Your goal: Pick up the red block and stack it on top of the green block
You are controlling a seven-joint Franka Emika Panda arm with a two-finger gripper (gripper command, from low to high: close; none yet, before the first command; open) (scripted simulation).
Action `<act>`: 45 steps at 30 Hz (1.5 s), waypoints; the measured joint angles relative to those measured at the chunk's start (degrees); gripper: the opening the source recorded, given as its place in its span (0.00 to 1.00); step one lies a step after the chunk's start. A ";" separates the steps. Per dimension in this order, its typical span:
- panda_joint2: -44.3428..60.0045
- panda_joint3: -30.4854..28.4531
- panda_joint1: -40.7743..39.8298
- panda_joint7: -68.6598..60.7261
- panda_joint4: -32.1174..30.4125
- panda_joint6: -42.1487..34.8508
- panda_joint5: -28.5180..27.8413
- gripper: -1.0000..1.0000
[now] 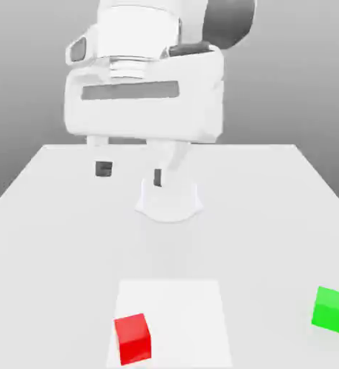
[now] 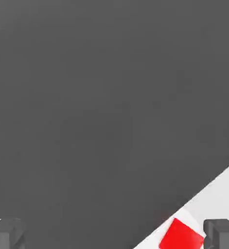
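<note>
No lettering visible; apparently none

Red cube [image 1: 133, 339] sits near the tabletop's [image 1: 265, 238] front edge, on the left part of the white square patch [image 1: 175, 317], slightly rotated. Green cube [image 1: 330, 309] is off the patch, near the front corner on the exterior view's right, well apart from red. Panda gripper [image 1: 130, 175] is open and empty, above the tabletop, farther back than both cubes.

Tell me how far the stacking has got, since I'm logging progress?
Nothing looks done yet: the red block sits on the white patch, apart from the green block. The hand is open, raised and empty. Picking up red and setting it on green are both left.
</note>
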 joint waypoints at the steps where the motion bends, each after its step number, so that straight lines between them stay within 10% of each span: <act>1: 2.09 0.07 -0.34 2.62 -0.41 0.82 -0.36 0.50; 14: 29.05 -3.88 0.87 25.15 -2.67 15.39 -2.90 0.50; 15: 30.39 -4.22 1.14 25.39 -2.47 16.51 -3.17 0.00; 27: 21.53 -2.67 0.48 23.50 -3.84 9.13 -0.99 0.00; 43: 25.24 17.10 21.75 0.83 -0.46 7.26 -13.55 0.00; 44: 27.18 16.03 23.01 1.91 -0.18 8.66 -15.62 1.00; 45: 27.18 16.03 23.01 1.91 -0.18 8.67 -15.62 1.00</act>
